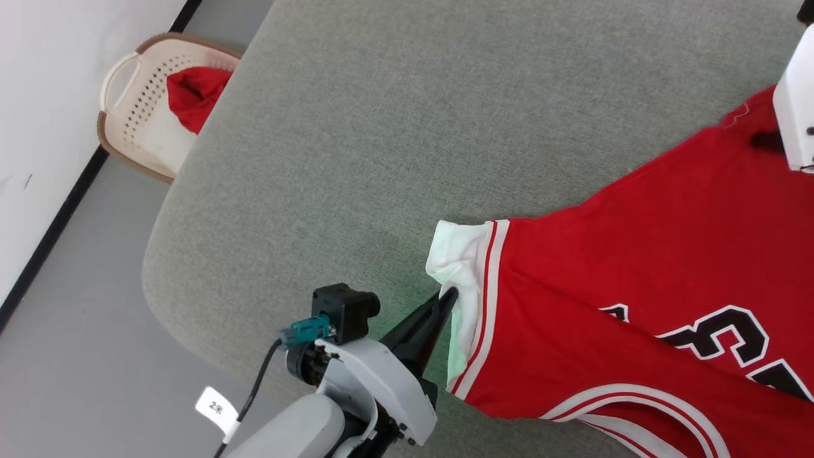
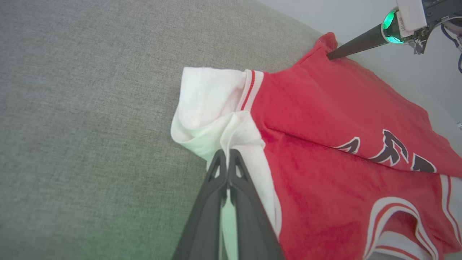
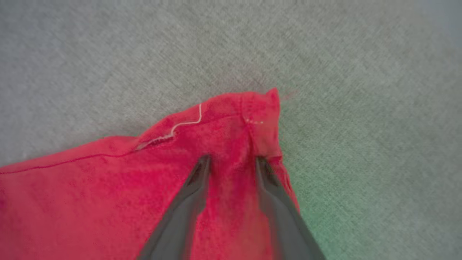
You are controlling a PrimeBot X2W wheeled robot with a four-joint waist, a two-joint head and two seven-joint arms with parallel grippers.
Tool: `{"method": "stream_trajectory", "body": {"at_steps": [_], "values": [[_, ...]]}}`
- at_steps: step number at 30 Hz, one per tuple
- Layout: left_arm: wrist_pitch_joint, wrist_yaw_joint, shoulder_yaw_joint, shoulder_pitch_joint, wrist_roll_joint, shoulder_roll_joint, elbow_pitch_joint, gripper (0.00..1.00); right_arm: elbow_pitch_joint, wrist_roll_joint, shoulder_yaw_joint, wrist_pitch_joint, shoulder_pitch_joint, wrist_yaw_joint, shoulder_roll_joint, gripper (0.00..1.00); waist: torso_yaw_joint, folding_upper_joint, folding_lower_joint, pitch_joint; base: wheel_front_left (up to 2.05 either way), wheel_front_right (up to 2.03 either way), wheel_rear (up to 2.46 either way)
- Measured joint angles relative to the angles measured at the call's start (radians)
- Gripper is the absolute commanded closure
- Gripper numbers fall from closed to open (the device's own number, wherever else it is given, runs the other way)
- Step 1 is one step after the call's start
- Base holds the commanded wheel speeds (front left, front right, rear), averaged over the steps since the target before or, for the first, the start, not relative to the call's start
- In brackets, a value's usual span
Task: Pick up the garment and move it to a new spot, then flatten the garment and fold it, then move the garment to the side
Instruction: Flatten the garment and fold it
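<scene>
- Jaws first, head view: the left gripper (image 1: 447,298) has its fingers pressed together at the white sleeve edge of the garment (image 1: 636,254). Of the right gripper (image 1: 766,140) I get a white housing and a dark tip on the red hem at far right, and I cannot tell its jaws from here.
- Same view: the garment lies on the grey cushion (image 1: 356,127), spread from the middle to the right edge of the picture, its number partly cut off. The cushion's far and left parts are bare, so there is wide room.
- Same view, upper left: a beige perforated basket (image 1: 143,111) stands on the floor (image 1: 82,305) by the wall (image 1: 44,76), just past the cushion's rounded edge. It holds a plain red cloth bundle (image 1: 194,95).
- Left wrist view: my fingers are closed on a fold of the white sleeve, with cloth pinched between them and striped trim beside the fold. Across the shirt, one dark finger of the right gripper touches the raised red corner. That corner sits near the cushion's edge, with floor beyond.
- Right wrist view settles what the head view leaves open: the jaws stand apart, straddling the red hem corner, with cloth between the two fingers. A loose white thread lies on the seam, and bare grey fabric lies past the corner.
</scene>
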Motion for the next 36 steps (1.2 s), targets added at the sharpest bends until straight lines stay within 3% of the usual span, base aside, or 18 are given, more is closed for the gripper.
{"method": "stream_trajectory", "body": {"at_steps": [15, 20, 28, 36], "values": [[0.006, -0.024, 0.011, -0.037, -0.009, 0.023, 0.053, 1.00, 0.022, 0.054, 0.040, -0.121, -0.013, 0.000, -0.021, 1.00, -0.028, 0.0000, 0.0000, -0.037, 0.00, 0.00, 0.00], [0.060, 0.007, 0.026, -0.075, 0.002, 0.082, 0.013, 1.00, 0.004, 0.078, 0.047, -0.183, -0.038, 0.000, -0.002, 1.00, -0.067, 0.0000, 0.0000, -0.060, 0.00, 0.00, 0.00], [0.233, 0.066, 0.064, -0.210, 0.037, 0.232, -0.085, 1.00, -0.024, 0.105, 0.053, -0.313, -0.092, 0.000, 0.020, 1.00, -0.142, 0.0000, 0.0000, -0.110, 0.00, 0.00, 0.00], [0.412, 0.018, 0.105, -0.474, 0.052, 0.327, -0.025, 1.00, -0.001, 0.103, 0.049, -0.486, -0.163, 0.000, 0.065, 1.00, -0.235, 0.0000, 0.0000, -0.162, 0.00, 0.00, 0.00]]}}
